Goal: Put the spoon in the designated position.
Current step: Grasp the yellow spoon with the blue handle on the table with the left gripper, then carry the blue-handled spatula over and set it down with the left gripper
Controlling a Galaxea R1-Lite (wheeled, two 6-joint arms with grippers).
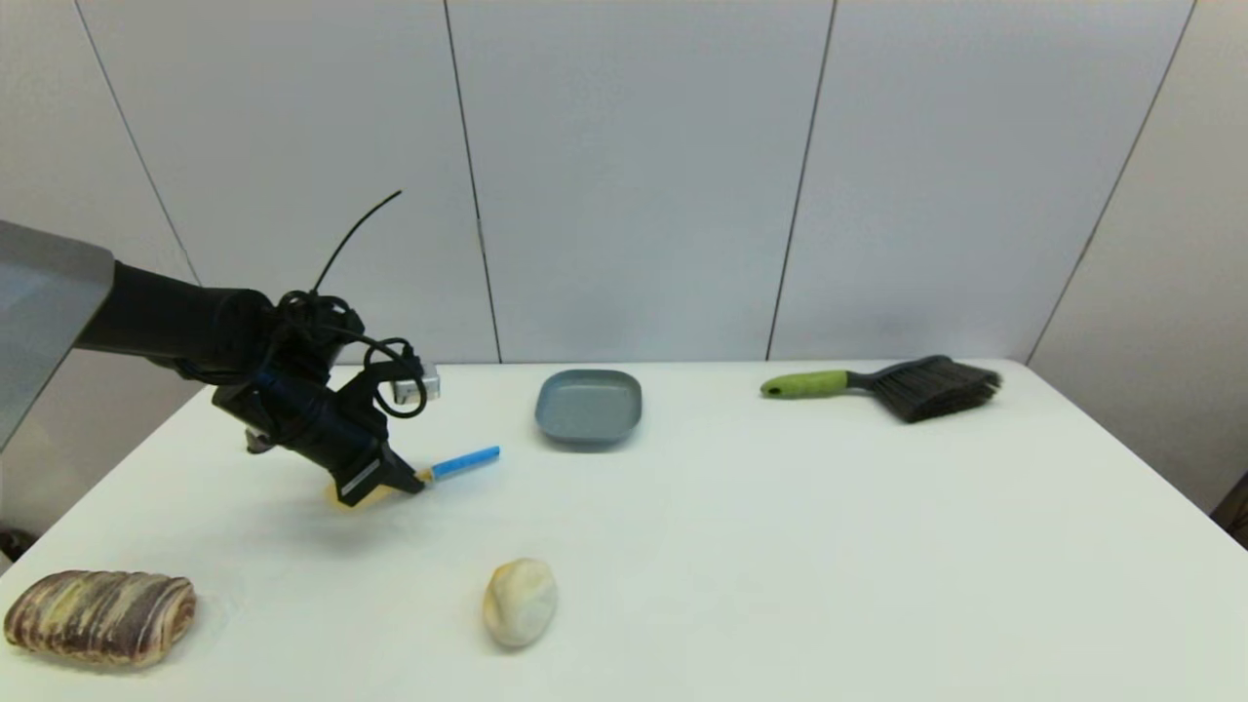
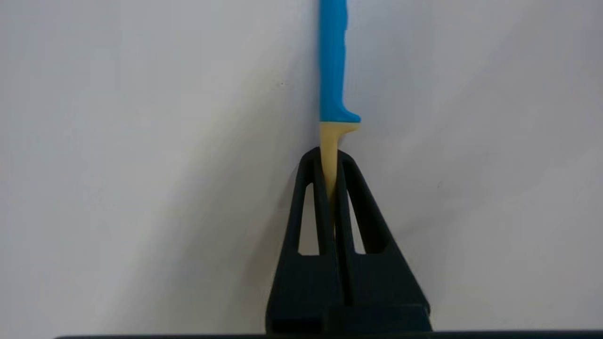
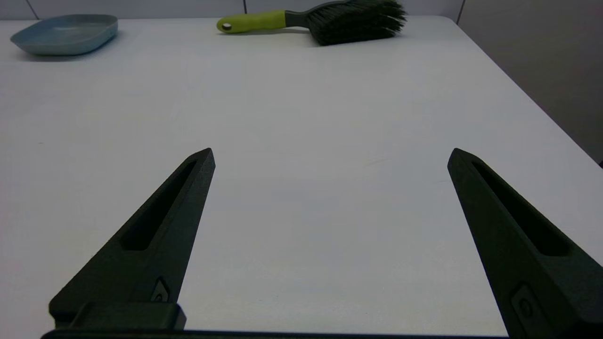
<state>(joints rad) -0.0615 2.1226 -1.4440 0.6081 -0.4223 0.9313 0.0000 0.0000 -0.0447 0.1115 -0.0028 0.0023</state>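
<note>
Gripping the spoon (image 1: pixel 458 464) by its yellow neck, the left end effector (image 1: pixel 395 485) is hovering over the table's (image 1: pixel 780 546) left side.
Blue handle is pointing right toward the grey dish (image 1: pixel 589 406); a pale bun (image 1: pixel 521 602) is lying nearer, the right end effector (image 3: pixel 330 157) sitting open.

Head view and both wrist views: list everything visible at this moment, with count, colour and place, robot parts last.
spoon: one, yellow neck, blue handle, held at the table's left side.
plate: one, grey-blue, far centre.
brush: one, green handle, black bristles, far right.
bread loaf: one, brown-striped, near left corner.
bun: one, pale, near centre.
small grey box: one, far left, behind the arm.
table: one, white.
left gripper: black, shut on the spoon's neck.
right gripper: black, open over bare tabletop, right side.
</note>
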